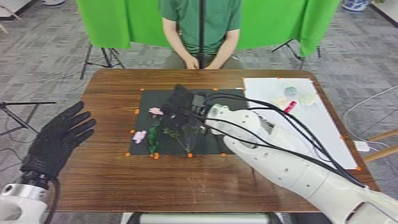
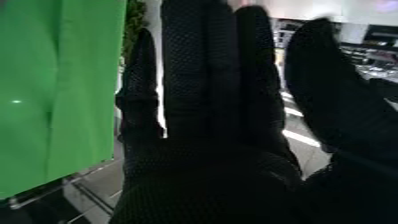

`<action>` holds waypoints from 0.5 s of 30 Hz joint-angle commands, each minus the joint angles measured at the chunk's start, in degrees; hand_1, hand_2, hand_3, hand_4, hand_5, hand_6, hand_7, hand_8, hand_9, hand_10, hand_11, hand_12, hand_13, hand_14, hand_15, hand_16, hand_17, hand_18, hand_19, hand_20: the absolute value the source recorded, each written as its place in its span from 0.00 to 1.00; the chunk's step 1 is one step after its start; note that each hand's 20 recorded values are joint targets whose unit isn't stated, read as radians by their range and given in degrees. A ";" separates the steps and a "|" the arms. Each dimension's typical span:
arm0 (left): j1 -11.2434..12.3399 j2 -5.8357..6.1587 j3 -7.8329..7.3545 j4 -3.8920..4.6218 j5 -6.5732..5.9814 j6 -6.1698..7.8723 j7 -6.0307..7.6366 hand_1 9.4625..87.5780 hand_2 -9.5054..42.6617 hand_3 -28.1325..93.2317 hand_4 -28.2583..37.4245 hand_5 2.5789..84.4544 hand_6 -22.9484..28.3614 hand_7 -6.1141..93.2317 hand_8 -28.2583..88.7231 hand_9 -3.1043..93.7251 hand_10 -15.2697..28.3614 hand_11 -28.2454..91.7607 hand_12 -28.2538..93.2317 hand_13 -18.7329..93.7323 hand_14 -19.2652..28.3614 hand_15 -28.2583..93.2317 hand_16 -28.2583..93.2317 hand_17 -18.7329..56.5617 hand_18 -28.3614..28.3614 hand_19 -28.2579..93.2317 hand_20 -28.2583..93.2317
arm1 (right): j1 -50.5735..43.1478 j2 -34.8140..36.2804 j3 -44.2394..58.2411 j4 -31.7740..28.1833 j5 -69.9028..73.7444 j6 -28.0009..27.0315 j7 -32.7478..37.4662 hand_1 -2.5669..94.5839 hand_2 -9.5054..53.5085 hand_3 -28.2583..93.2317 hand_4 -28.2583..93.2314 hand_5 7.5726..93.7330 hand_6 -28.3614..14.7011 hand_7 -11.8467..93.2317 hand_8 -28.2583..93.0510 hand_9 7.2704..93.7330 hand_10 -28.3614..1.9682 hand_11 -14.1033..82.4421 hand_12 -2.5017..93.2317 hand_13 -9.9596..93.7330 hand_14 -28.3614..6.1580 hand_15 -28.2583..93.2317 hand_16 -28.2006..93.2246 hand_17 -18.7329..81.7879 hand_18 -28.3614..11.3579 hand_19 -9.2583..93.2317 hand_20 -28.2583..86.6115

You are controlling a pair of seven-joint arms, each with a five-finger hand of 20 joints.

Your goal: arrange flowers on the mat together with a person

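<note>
In the head view my right hand (image 1: 180,111) is over the middle of the dark mat (image 1: 211,146), hiding part of it. A pink flower (image 1: 156,111) lies just left of this hand, with a lilac flower (image 1: 139,135) lower down near the mat's left edge. Beside the lilac one is a green stem (image 1: 153,139), and a thin leafy sprig (image 1: 187,139) extends below the hand. My left hand (image 1: 55,145) is open beside the table's left edge, away from the flowers. The right wrist view has my right hand (image 2: 209,120) with straight fingers and nothing held.
A white sheet (image 1: 275,87) on the table's right side bears a red object (image 1: 290,106), a pale blue-green flower (image 1: 290,91) and a pale yellowish one (image 1: 307,99). My right arm crosses that sheet's lower part. Small orange pieces edge the mat.
</note>
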 commanded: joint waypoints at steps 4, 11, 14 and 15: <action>1.07 -0.12 -0.11 0.20 -0.29 -0.40 -0.28 0.25 0.10 0.79 0.02 0.36 0.53 0.20 0.18 0.31 0.61 0.38 0.39 0.37 0.70 0.44 0.26 0.13 0.88 0.58 0.31 | 2.10 0.77 -0.53 1.93 -1.04 -0.75 5.66 0.23 0.41 1.00 0.14 0.56 0.65 0.36 0.12 0.60 0.58 0.41 0.27 0.59 0.57 0.66 0.43 0.36 0.25 0.66 0.61; 0.83 -0.04 -0.06 0.24 -0.21 -0.38 -0.17 0.25 0.10 0.79 0.02 0.36 0.53 0.20 0.18 0.31 0.61 0.38 0.39 0.37 0.70 0.44 0.26 0.13 0.88 0.58 0.31 | 3.03 -0.23 -0.49 3.38 -4.21 -6.54 7.12 0.19 0.46 1.00 0.12 0.61 0.65 0.34 0.12 0.63 0.57 0.38 0.27 0.59 0.54 0.66 0.44 0.36 0.23 0.66 0.61; 0.82 0.00 -0.06 0.18 -0.23 -0.35 -0.19 0.25 0.10 0.79 0.02 0.35 0.53 0.20 0.18 0.31 0.61 0.38 0.39 0.37 0.70 0.44 0.26 0.13 0.88 0.58 0.31 | 3.18 -0.58 -0.32 3.91 -4.33 -6.88 6.98 0.19 0.47 0.99 0.12 0.63 0.66 0.34 0.12 0.64 0.56 0.38 0.27 0.59 0.54 0.66 0.44 0.36 0.23 0.66 0.62; 0.85 0.00 -0.04 0.17 -0.26 -0.27 -0.19 0.25 0.10 0.79 0.02 0.35 0.53 0.20 0.18 0.31 0.61 0.38 0.39 0.37 0.70 0.44 0.26 0.13 0.88 0.58 0.31 | 3.15 -0.64 -0.22 4.02 -4.41 -7.18 6.65 0.19 0.47 0.99 0.12 0.63 0.66 0.34 0.12 0.65 0.56 0.38 0.27 0.59 0.54 0.66 0.44 0.35 0.23 0.66 0.62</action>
